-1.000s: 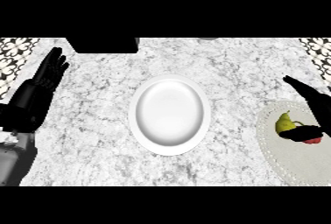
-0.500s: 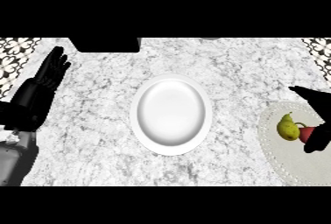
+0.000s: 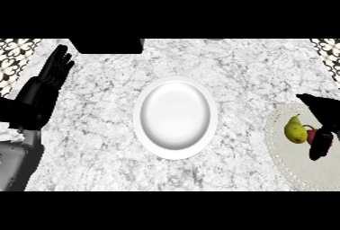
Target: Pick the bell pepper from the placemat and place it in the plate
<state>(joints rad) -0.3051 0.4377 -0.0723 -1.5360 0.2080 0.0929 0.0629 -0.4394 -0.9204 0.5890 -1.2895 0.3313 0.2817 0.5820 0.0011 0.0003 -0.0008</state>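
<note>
Bell pepper: one, red, on the placemat at the right edge of the frame, mostly hidden by the right hand; only a small part shows.
Pear: one, yellow-green, on the same placemat, touching the pepper's left side.
Placemat: one, pale and oval, cut off by the right edge.
Right hand: black, over the placemat; its fingers curve down beside the pepper, whether they grip it I cannot tell.
Plate: one, white, mid-frame on the counter, well apart from the placemat.
Counter: grey-white marble.
Left hand: upper left, resting, fingers straight and open, holding nothing.
Dark box: one, at the top edge.
</note>
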